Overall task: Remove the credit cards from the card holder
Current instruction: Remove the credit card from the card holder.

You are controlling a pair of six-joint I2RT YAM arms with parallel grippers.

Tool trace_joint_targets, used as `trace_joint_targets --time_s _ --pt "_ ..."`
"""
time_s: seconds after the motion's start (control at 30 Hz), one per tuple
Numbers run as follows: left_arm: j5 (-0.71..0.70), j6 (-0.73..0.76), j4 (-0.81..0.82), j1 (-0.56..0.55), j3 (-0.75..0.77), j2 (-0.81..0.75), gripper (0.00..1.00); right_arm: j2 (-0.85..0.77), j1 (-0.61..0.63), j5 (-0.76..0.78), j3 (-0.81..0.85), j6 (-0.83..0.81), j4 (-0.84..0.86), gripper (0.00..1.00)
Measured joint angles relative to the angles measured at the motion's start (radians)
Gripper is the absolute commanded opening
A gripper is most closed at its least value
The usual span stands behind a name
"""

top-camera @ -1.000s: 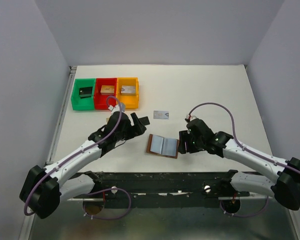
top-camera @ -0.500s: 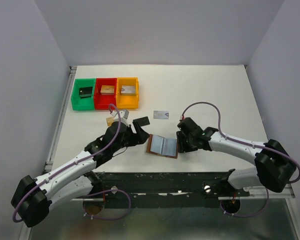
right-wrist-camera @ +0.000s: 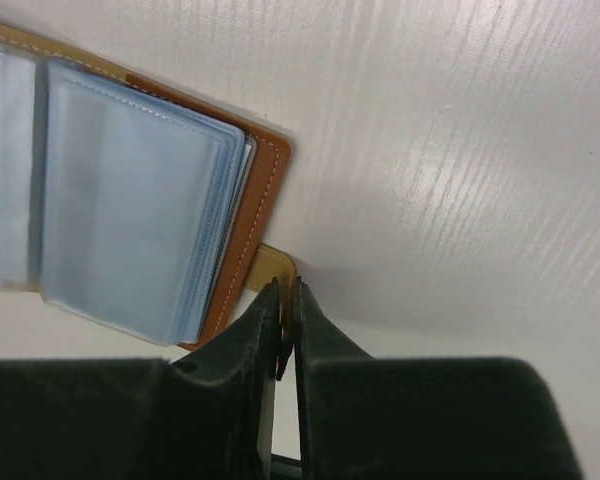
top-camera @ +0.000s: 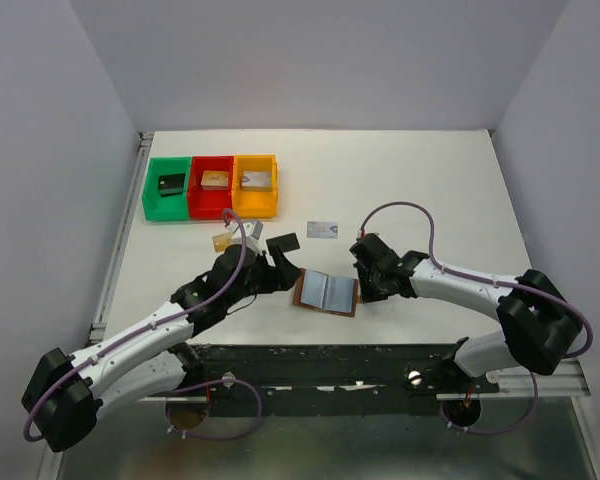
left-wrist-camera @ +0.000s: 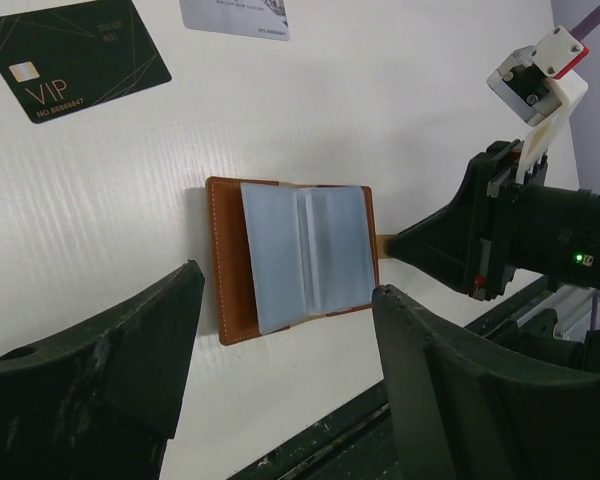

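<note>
the brown leather card holder [top-camera: 325, 291] lies open on the white counter [top-camera: 410, 180], pale blue sleeves [right-wrist-camera: 130, 190] up. the right end effector [right-wrist-camera: 286, 300] pinches its tan snap tab [right-wrist-camera: 276, 262], jaws narrow, likely to anchor it. the left end effector [left-wrist-camera: 287, 283] hovers above it, spread wide. a black vip card [left-wrist-camera: 75, 55] and a whitish card [left-wrist-camera: 235, 15] lie beyond it.

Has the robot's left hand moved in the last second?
Yes. The left hand has drawn away from the green, red and orange plastic bins, closer to the open brown leather wallet.

card holder [top-camera: 326, 292] lies open; right tool [top-camera: 363, 286] at its right edge; left tool [top-camera: 283, 272] just left
</note>
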Motion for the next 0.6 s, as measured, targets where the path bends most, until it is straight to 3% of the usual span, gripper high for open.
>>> trace_joint_targets --time_s 0.07,0.27,0.6 --pt "0.011 0.016 0.018 0.000 0.000 0.008 0.80 0.000 -0.001 0.007 0.000 -0.002 0.000 0.00" --pt "0.115 0.062 0.084 -0.004 0.003 0.090 0.79 -0.040 -0.001 0.014 -0.002 -0.034 0.000 0.00" --pt "0.245 0.110 0.135 -0.028 0.077 0.258 0.76 -0.320 -0.001 -0.103 -0.056 -0.121 0.035 0.00"
